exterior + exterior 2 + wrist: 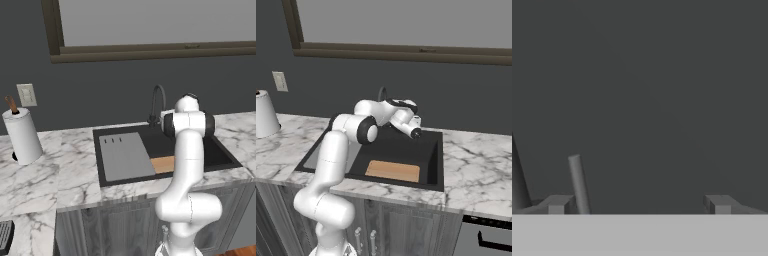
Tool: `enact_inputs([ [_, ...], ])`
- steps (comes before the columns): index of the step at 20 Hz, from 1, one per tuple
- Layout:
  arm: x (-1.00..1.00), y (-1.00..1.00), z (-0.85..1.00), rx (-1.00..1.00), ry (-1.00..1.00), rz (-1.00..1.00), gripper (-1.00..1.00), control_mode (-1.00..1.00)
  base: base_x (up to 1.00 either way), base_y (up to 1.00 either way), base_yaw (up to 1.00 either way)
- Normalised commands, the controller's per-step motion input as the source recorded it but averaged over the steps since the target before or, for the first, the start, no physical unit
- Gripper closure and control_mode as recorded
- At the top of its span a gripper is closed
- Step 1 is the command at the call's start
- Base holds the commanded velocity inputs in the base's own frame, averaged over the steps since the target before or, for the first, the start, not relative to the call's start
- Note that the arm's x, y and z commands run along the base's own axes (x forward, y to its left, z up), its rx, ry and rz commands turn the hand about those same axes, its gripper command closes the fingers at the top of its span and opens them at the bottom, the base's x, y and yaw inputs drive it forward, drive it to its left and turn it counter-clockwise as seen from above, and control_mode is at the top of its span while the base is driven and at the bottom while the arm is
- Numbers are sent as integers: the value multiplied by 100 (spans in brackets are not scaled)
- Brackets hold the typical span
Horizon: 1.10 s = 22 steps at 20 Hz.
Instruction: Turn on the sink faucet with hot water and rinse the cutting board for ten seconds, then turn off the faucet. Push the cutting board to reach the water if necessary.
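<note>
The dark gooseneck sink faucet (158,102) stands at the back rim of the black sink (220,156). The tan cutting board (393,171) lies flat on the sink floor near its front wall, partly hidden by my arm in the left base view (161,164). My gripper (393,103) is raised at the faucet, behind the basin, pointing at the dark wall. In the hand view the gripper (639,205) is open; a slim grey rod (579,185) of the faucet rises just inside the left fingertip (559,204), apparently without touching it. No water is in view.
A grey flat panel with three slots (125,156) covers the sink's left part. A paper towel roll (22,135) stands on the marble counter (65,170) at the left, below a wall outlet (26,95). A dark-framed window (150,50) runs above.
</note>
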Motion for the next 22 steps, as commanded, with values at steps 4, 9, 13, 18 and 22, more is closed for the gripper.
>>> enact_inputs([
  [4,0,9,0,0,0,0,-100,-100,0,0,0],
  [9,9,12,0,0,0,0,-100,-100,0,0,0],
  [13,7,11,0,0,0,0,-100,-100,0,0,0],
  [18,8,10,0,0,0,0,-100,-100,0,0,0],
  [22,1,4,0,0,0,0,-100,-100,0,0,0],
])
